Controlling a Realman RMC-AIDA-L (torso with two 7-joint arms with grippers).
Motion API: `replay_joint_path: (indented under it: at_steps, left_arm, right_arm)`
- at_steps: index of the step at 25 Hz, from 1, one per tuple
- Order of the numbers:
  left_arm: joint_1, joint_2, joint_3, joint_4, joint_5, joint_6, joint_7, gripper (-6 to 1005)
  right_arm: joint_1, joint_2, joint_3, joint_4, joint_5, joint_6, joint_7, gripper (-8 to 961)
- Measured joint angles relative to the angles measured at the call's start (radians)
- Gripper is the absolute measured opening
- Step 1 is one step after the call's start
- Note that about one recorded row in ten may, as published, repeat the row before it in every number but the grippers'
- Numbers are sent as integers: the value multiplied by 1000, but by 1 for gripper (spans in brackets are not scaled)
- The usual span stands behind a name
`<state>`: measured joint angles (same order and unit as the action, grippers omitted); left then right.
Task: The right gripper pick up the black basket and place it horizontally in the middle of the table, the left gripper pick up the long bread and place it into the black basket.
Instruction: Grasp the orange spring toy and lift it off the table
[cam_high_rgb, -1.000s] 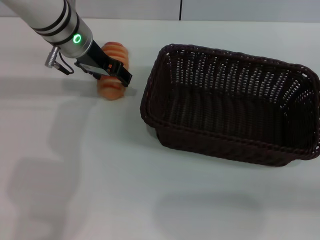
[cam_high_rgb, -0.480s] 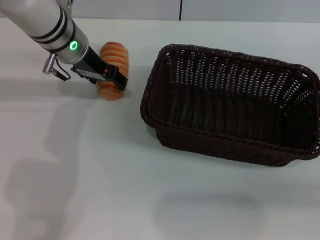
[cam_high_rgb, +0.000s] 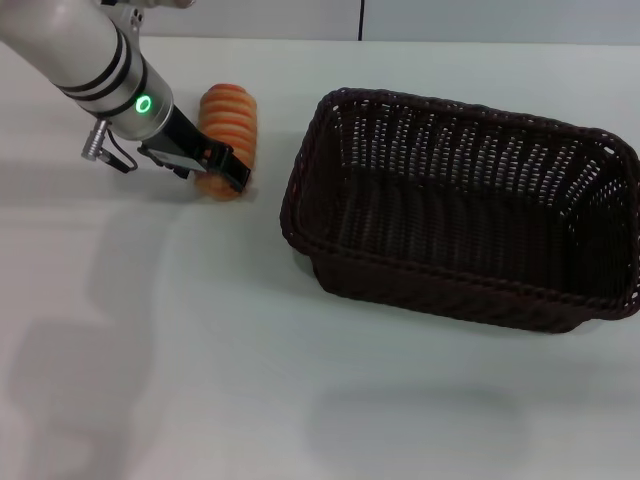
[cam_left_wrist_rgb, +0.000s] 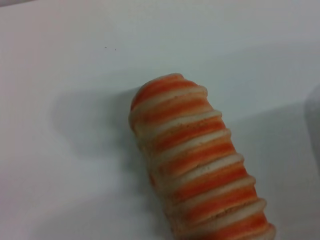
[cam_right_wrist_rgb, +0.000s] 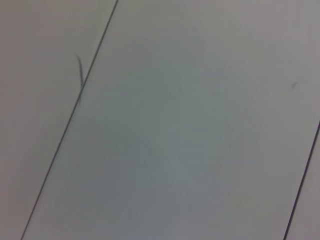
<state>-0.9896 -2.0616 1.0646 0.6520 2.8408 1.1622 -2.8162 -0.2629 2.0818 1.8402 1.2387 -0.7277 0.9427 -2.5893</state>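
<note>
The long bread (cam_high_rgb: 228, 122) lies on the white table (cam_high_rgb: 200, 350) at the back left, ribbed orange and pale; the left wrist view shows it close up (cam_left_wrist_rgb: 195, 160), flat on the table. My left gripper (cam_high_rgb: 222, 170) is low over the bread's near end, open, one black finger crossing the loaf. The black basket (cam_high_rgb: 440, 290) stands upright and empty to the bread's right, long side across the table. The right gripper is out of view.
The basket's left rim (cam_high_rgb: 300, 170) is a short gap from the bread. White tabletop stretches in front of both. The right wrist view shows only plain grey panels (cam_right_wrist_rgb: 175, 125) with thin seams.
My left arm has drawn back to the left and dropped lower, so the gripper now sits at the bread's near end. Bread and basket have not moved.
</note>
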Motion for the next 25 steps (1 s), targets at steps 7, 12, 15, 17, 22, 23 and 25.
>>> replay_joint_path:
  at_steps: [7, 12, 15, 17, 22, 23, 25]
  left_arm:
    - [4, 1, 0, -3, 3, 9, -7, 725]
    - [5, 0, 19, 1, 4, 25, 8, 678]
    - [5, -2, 79, 6, 2, 26, 8, 557]
    - [5, -4, 111, 12, 2, 25, 5, 505]
    - [26, -7, 152, 61, 3, 17, 1, 455]
    - [40, -8, 159, 89, 2, 16, 0, 449]
    - [40, -8, 159, 89, 2, 16, 0, 435]
  right_arm:
    - [1, 1, -8, 7, -1, 1, 0, 573]
    - [1, 1, -11, 7, -1, 3, 0, 573]
    - [2, 1, -16, 7, -1, 3, 0, 573]
    - [2, 1, -19, 7, -1, 3, 0, 573]
    - [0, 1, -21, 7, -1, 4, -2, 573]
    - [-1, 1, -22, 7, -1, 4, -3, 573]
    - [-4, 1, -22, 7, -1, 4, -3, 573]
